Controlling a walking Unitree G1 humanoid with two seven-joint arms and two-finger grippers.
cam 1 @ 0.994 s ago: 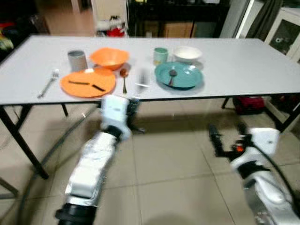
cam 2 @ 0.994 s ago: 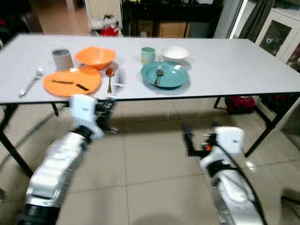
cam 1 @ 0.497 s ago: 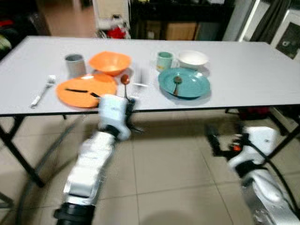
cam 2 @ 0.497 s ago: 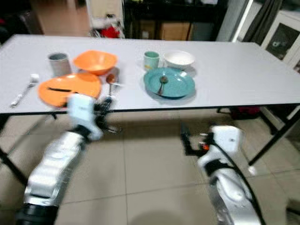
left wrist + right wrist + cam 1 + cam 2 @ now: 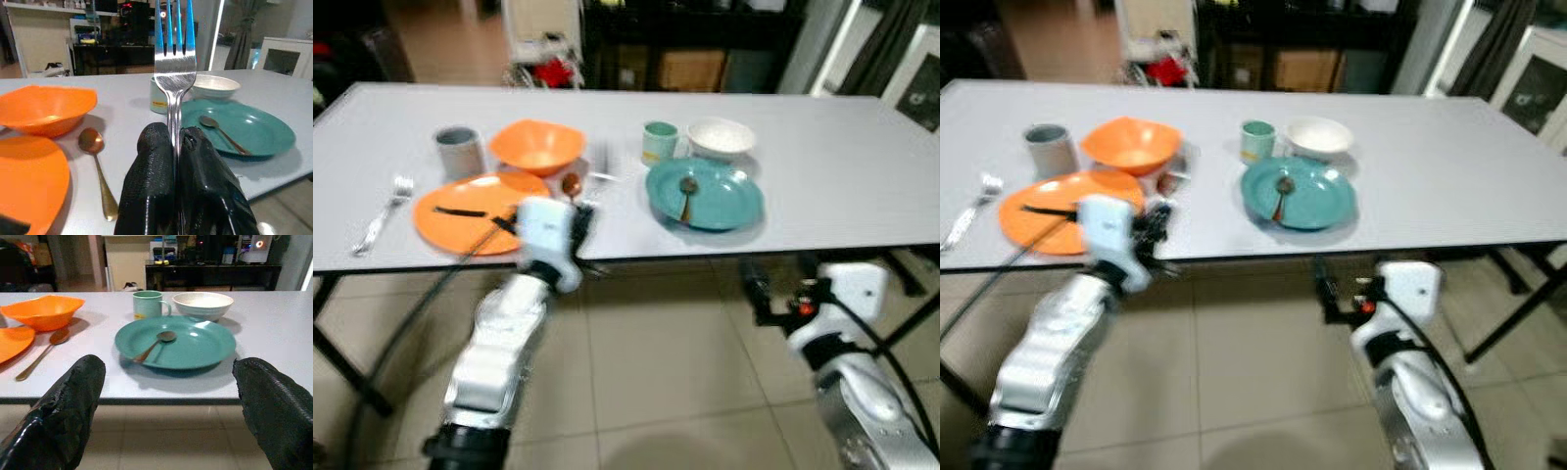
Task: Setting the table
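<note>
My left end effector clenched on steel fork, tines up, at table edge near teal plate. Fork light, rigid, slippery: pinch low on handle. Right end effector released, idle.

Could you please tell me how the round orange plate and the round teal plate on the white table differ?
The round orange plate lies toward the robot's left, the round teal plate toward its right. The orange plate carries thin dark sticks, too blurred to identify; the teal plate carries a spoon. An orange bowl stands behind the orange plate, a white bowl and a green mug behind the teal one. Both lie flat near the white table's front edge.
</note>
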